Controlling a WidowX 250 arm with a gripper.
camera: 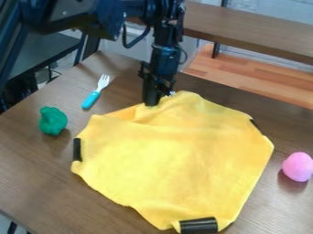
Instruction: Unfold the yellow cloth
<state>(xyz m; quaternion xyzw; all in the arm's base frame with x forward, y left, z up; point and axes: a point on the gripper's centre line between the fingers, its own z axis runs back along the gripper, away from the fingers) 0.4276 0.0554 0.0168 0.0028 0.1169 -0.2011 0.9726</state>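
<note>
On the table (30, 169), the yellow cloth (174, 151) tapers toward the camera; I can't tell whether the hand (156, 99) grips.

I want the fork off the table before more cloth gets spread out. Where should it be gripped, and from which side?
Probably by the turquoise handle of the fork, from straight above, closing across its narrow width. It lies flat, tines pointing away from the camera, and the handle looks like its sturdier part. The yellow cloth lies near the handle's end.
</note>
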